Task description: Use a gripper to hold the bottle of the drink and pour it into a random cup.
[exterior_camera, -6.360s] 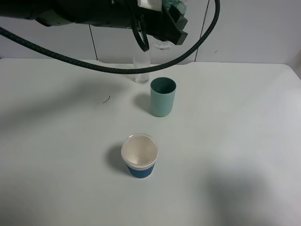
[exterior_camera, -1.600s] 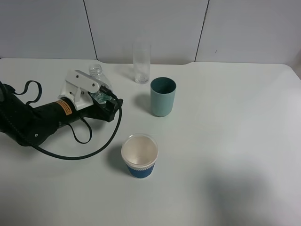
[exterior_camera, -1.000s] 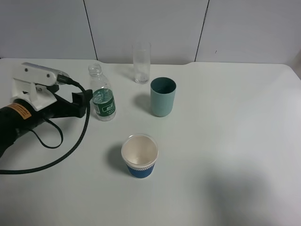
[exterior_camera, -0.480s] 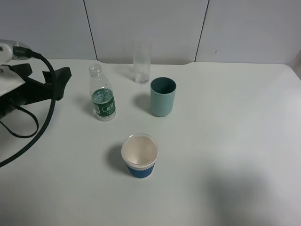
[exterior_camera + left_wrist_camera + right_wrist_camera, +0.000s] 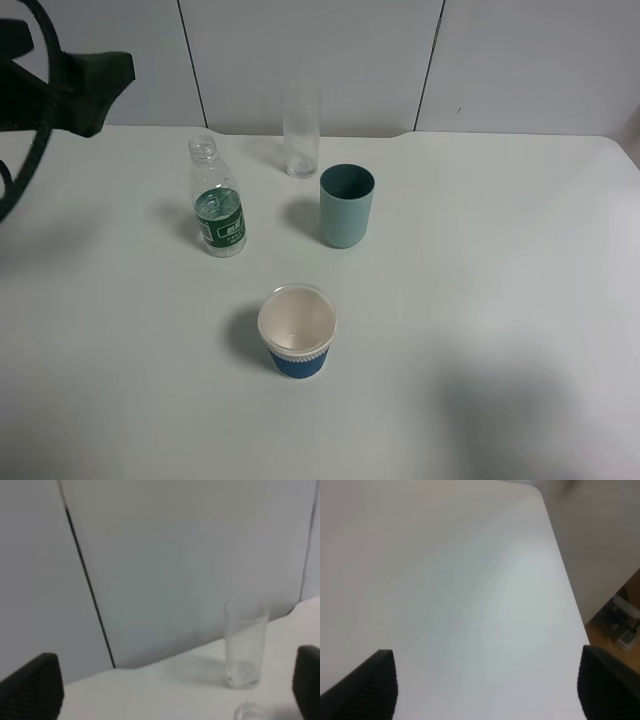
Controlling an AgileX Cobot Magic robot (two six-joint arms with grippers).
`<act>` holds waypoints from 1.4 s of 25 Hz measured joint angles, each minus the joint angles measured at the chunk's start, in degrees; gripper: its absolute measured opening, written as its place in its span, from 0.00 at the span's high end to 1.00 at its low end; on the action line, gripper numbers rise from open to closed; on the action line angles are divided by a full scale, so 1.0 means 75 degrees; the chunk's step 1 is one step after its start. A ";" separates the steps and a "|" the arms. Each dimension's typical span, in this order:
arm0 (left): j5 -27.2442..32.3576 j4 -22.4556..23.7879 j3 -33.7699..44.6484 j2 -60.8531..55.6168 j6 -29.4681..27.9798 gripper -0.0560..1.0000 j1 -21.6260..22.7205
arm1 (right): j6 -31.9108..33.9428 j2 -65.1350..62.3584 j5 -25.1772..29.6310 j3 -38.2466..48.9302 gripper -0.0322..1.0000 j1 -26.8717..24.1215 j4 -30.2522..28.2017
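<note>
The bottle (image 5: 218, 210) stands upright and uncapped on the white table (image 5: 480, 300), left of the teal cup (image 5: 346, 205). I cannot make out the drink's level inside it. My left gripper (image 5: 75, 75) is raised at the far upper left, well clear of the bottle, open and empty. In the left wrist view its fingertips (image 5: 35, 685) sit at the frame's sides, and the bottle's mouth (image 5: 250, 712) shows at the edge. My right gripper (image 5: 487, 690) is open and empty over bare table; it is out of the high view.
A tall clear glass (image 5: 301, 135) stands behind the teal cup near the back wall, and also shows in the left wrist view (image 5: 245, 650). A blue-and-white paper cup (image 5: 297, 330) stands nearer the front. The table's edge (image 5: 560, 565) runs by the right gripper.
My left gripper held the bottle tilted high over the cups, then set it upright on the table, let go, and drew back left and upward. The cups have not moved.
</note>
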 joint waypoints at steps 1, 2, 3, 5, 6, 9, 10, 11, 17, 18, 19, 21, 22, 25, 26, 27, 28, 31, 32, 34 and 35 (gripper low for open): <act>0.0252 0.0000 -0.0149 -0.0141 0.0021 0.08 0.0000 | 0.0000 0.0000 0.0000 0.0000 0.25 0.0000 0.0000; 0.0561 0.0000 -0.0291 -0.0277 0.0021 0.08 0.0000 | 0.0000 0.0000 0.0000 0.0000 0.25 0.0000 0.0000; 0.0895 0.0000 -0.0429 -0.0403 0.0028 0.08 0.0000 | 0.0000 0.0000 0.0000 0.0000 0.25 0.0000 0.0000; 0.1529 0.0000 -0.0669 -0.0616 0.0044 0.08 0.0000 | 0.0000 0.0000 0.0000 0.0000 0.25 0.0000 0.0000; 0.1874 0.0000 -0.0775 -0.0722 0.0044 0.08 0.0000 | 0.0000 0.0000 0.0000 0.0000 0.25 0.0000 0.0000; 0.2657 0.0007 -0.0923 -0.1000 0.0044 0.08 0.0000 | 0.0000 0.0000 0.0000 0.0000 0.25 0.0000 0.0000; 0.2872 0.0029 -0.0923 -0.1091 0.0044 0.08 0.0000 | 0.0000 0.0000 0.0000 0.0000 0.25 0.0000 0.0000; 0.3099 0.0093 -0.0923 -0.1168 0.0044 0.08 0.0000 | 0.0000 0.0000 0.0000 0.0000 0.25 0.0000 0.0000; 0.3937 0.0755 -0.0923 -0.1834 0.0044 0.08 0.0000 | 0.0000 0.0000 0.0000 0.0000 0.25 0.0000 0.0000; 0.4021 0.0939 -0.0923 -0.1969 0.0044 0.08 0.0000 | 0.0000 0.0000 0.0000 0.0000 0.25 0.0000 0.0000; 0.4117 0.1138 -0.0937 -0.2124 0.0025 0.08 0.0000 | 0.0000 0.0000 0.0000 0.0000 0.25 0.0000 0.0000; 0.4429 0.1472 -0.0946 -0.2438 0.0017 0.08 0.0000 | 0.0000 0.0000 0.0000 0.0000 0.25 0.0000 0.0000; 0.4631 0.1623 -0.0946 -0.2565 0.0015 0.08 0.0000 | 0.0000 0.0000 0.0000 0.0000 0.25 0.0000 0.0000; 0.5222 0.1835 -0.0946 -0.2953 -0.0096 0.08 0.0000 | 0.0000 0.0000 0.0000 0.0000 0.25 0.0000 0.0000; 0.5366 0.1900 -0.0946 -0.3047 -0.0202 0.08 0.0000 | 0.0000 0.0000 0.0000 0.0000 0.25 0.0000 0.0000; 0.5543 0.1958 -0.0946 -0.3158 -0.0295 0.08 0.0000 | 0.0000 0.0000 0.0000 0.0000 0.25 0.0000 0.0000; 0.5728 0.2012 -0.0946 -0.3262 -0.0429 0.08 0.0008 | 0.0000 0.0000 0.0000 0.0000 0.25 0.0000 0.0000; 0.6192 0.2077 -0.0946 -0.3546 -0.0883 0.08 0.0238 | 0.0000 0.0000 0.0000 0.0000 0.25 0.0000 0.0000; 0.6336 0.2085 -0.0946 -0.3647 -0.1041 0.08 0.0410 | 0.0000 0.0000 0.0000 0.0000 0.25 0.0000 0.0000; 0.6591 0.2085 -0.0946 -0.3844 -0.1252 0.08 0.0807 | 0.0000 0.0000 0.0000 0.0000 0.25 0.0000 0.0000; 0.6716 0.2085 -0.0946 -0.3957 -0.1297 0.08 0.1048 | 0.0000 0.0000 0.0000 0.0000 0.25 0.0000 0.0000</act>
